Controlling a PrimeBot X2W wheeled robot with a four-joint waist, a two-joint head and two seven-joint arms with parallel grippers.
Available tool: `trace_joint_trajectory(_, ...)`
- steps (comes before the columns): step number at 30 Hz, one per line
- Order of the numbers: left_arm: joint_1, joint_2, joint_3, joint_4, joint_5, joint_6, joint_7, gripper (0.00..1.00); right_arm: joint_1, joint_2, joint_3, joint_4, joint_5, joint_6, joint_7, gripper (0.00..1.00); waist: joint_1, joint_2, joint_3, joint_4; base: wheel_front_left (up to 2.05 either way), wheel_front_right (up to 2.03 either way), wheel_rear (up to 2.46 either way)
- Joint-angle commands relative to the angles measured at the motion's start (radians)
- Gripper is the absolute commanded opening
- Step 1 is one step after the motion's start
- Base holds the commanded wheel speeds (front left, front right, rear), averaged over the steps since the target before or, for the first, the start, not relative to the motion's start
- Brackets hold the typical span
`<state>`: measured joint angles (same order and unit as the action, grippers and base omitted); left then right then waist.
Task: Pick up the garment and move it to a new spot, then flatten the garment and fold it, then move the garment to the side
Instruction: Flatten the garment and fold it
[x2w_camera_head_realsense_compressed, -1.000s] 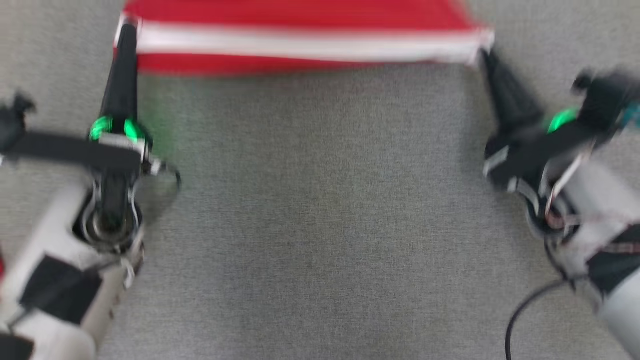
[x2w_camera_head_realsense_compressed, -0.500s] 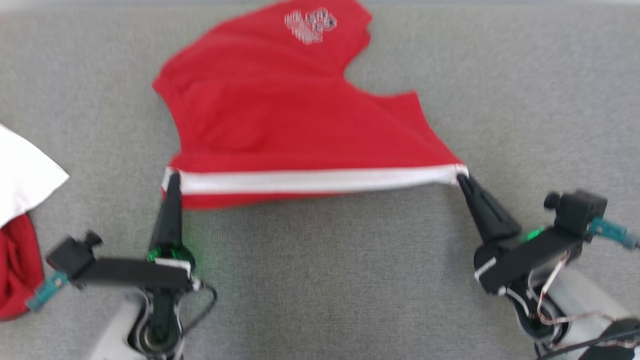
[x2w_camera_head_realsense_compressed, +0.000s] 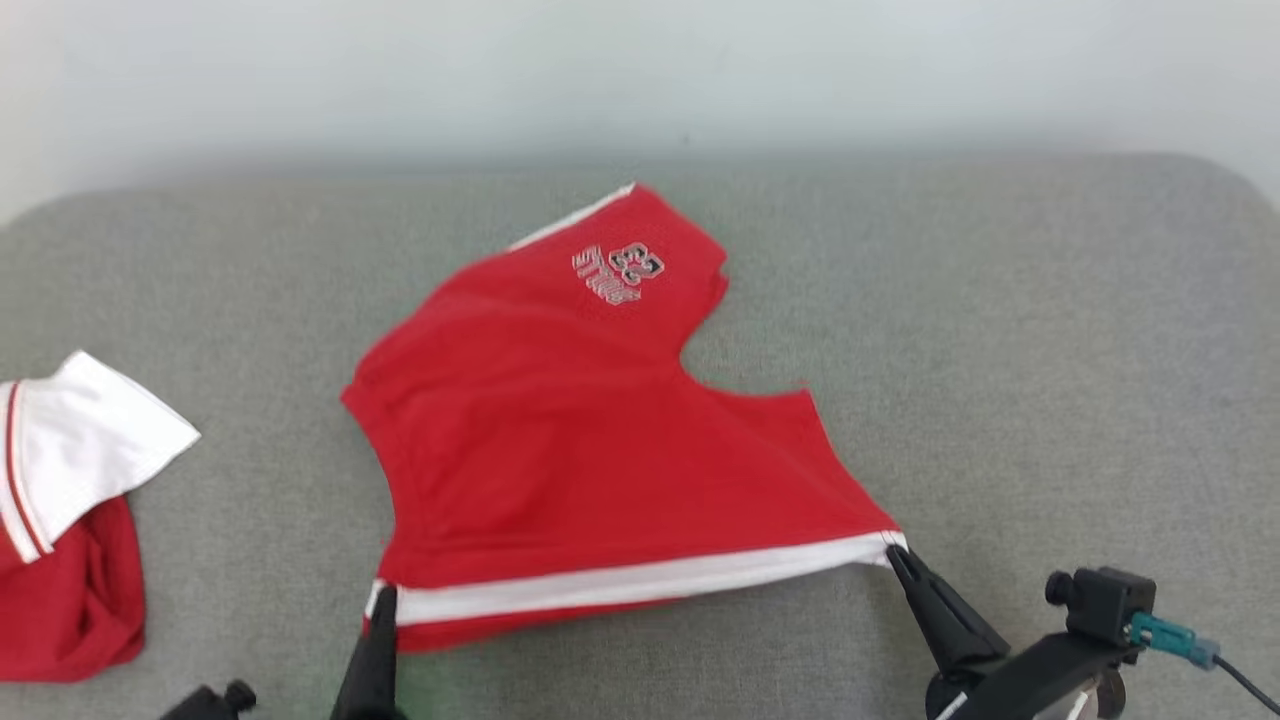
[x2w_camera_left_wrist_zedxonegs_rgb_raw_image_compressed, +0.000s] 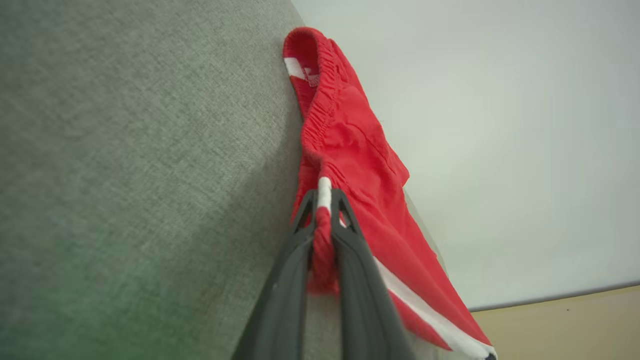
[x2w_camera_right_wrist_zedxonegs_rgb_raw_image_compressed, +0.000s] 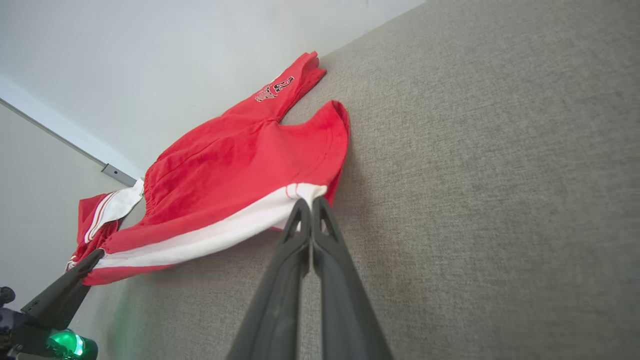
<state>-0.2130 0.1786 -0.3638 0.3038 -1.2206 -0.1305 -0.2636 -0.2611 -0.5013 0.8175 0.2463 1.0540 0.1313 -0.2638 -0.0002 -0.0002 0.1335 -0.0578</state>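
The garment (x2w_camera_head_realsense_compressed: 590, 440) is a pair of red shorts with a white side stripe and a grey emblem near one hem, spread on the grey surface. Its near striped edge is stretched between both grippers. My left gripper (x2w_camera_head_realsense_compressed: 382, 598) is shut on the left corner, where the waistband (x2w_camera_left_wrist_zedxonegs_rgb_raw_image_compressed: 324, 197) bunches between its fingers. My right gripper (x2w_camera_head_realsense_compressed: 893, 553) is shut on the right corner; in the right wrist view the fingertips pinch the white stripe (x2w_camera_right_wrist_zedxonegs_rgb_raw_image_compressed: 305, 196). The far part of the shorts (x2w_camera_right_wrist_zedxonegs_rgb_raw_image_compressed: 240, 155) lies on the surface.
A second red and white garment (x2w_camera_head_realsense_compressed: 60, 520) lies crumpled at the left edge of the grey padded surface (x2w_camera_head_realsense_compressed: 1050, 380). A pale wall rises behind the surface's far edge. The left gripper (x2w_camera_right_wrist_zedxonegs_rgb_raw_image_compressed: 65, 292) also appears low left in the right wrist view.
The head view has tilted up, bringing the wall and the whole shorts into view. Both grippers keep their hold on the striped edge, which now sits low in that view.
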Motion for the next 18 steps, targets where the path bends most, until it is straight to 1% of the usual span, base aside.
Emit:
trace_joint_trajectory(1,0.037,0.016,-0.009,0.002,0.027,0.0,-0.001,0.0,0.021,-0.004,-0.004,0.0,0.005,-0.001,-0.001,0.0,0.0002,0.0002,-0.056,0.001,0.0,0.0,0.0)
trace_joint_trajectory(2,0.056,0.012,-0.009,0.001,0.029,0.0,-0.001,0.0,0.035,-0.006,-0.004,-0.003,0.004,-0.001,-0.001,0.0,0.0002,0.0002,-0.063,0.003,0.0,0.0,0.0)
trace_joint_trajectory(4,0.082,0.022,-0.02,-0.002,0.067,0.0,-0.001,0.0,0.057,-0.012,-0.009,-0.008,0.001,-0.001,-0.001,0.0,0.0002,0.0002,-0.076,0.007,0.0,0.0,0.0)
trace_joint_trajectory(7,0.125,0.022,-0.015,-0.002,0.105,0.0,-0.001,0.0,0.093,-0.019,-0.022,-0.018,-0.005,-0.001,-0.001,0.0,0.0002,0.0002,-0.095,0.015,0.0,0.0,0.0)
trace_joint_trajectory(9,0.151,0.014,-0.011,-0.004,0.125,0.0,-0.001,0.0,0.118,-0.023,-0.029,-0.024,-0.009,-0.001,-0.001,0.0,0.0002,0.0002,-0.107,0.019,0.0,0.0,0.0)
trace_joint_trajectory(12,0.185,-0.005,0.034,-0.012,0.143,0.0,-0.002,0.0,0.152,-0.029,-0.039,-0.039,-0.015,-0.001,-0.001,0.0,0.0002,0.0002,-0.119,0.022,0.0,0.0,0.0)
trace_joint_trajectory(18,0.232,-0.023,0.072,-0.039,0.181,0.0,-0.002,0.0,0.192,-0.035,-0.039,-0.068,-0.025,-0.001,-0.001,0.0,0.0002,0.0002,-0.128,0.023,0.0,0.0,0.0)
